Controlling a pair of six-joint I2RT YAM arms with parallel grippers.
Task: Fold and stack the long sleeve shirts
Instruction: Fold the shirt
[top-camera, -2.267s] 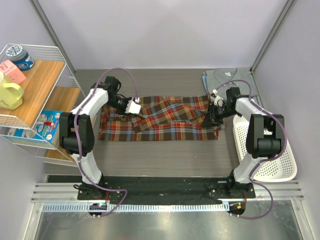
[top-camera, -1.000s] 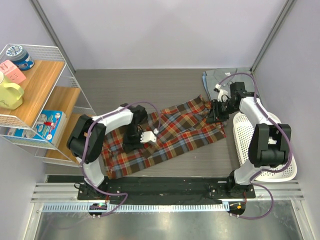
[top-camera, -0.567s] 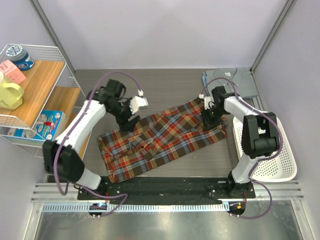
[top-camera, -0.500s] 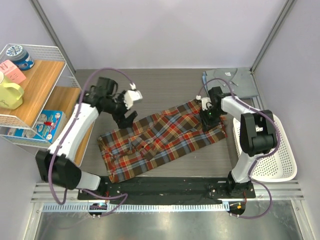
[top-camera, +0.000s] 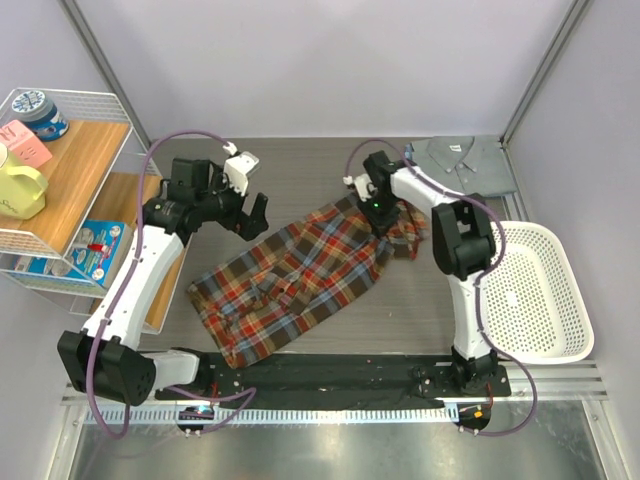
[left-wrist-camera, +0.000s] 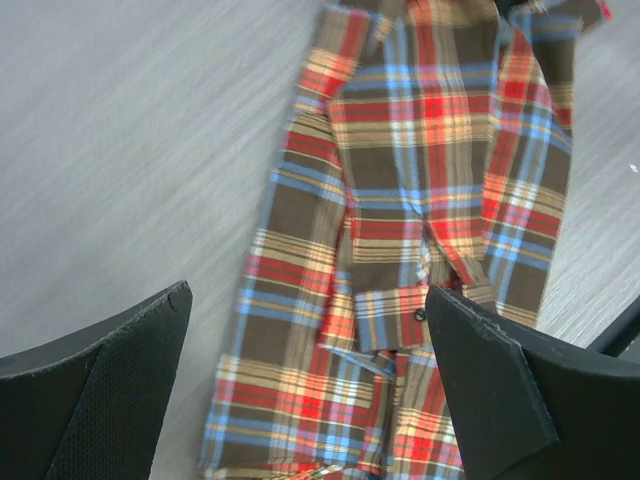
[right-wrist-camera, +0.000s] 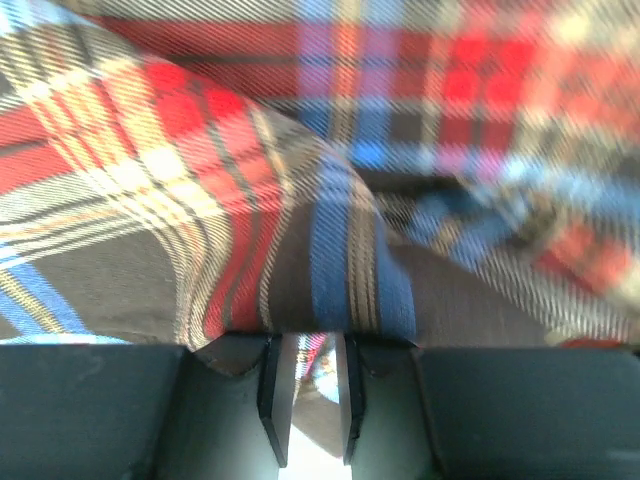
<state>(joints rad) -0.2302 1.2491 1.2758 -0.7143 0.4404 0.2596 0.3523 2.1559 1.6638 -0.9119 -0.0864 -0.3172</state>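
Note:
The plaid long sleeve shirt (top-camera: 300, 270) lies crumpled on the table, running diagonally from front left to back right. My right gripper (top-camera: 378, 208) is down on its back right end, and in the right wrist view that gripper (right-wrist-camera: 305, 395) is shut on a fold of plaid cloth (right-wrist-camera: 300, 250). My left gripper (top-camera: 252, 214) hangs open above the table by the shirt's back left edge, holding nothing. In the left wrist view the plaid shirt (left-wrist-camera: 420, 180) shows below and between the wide-apart fingers (left-wrist-camera: 110, 375). The grey-blue shirt (top-camera: 465, 160) lies at the back right corner.
A white mesh basket (top-camera: 535, 300) stands at the right edge, close to the right arm. A wire and wood shelf (top-camera: 70, 190) with a yellow mug, tins and boxes stands along the left side, next to the left arm.
My left gripper opened, let go of the plaid shirt and rose to the back left. My right gripper pulled the shirt's far end leftward, away from the grey-blue shirt.

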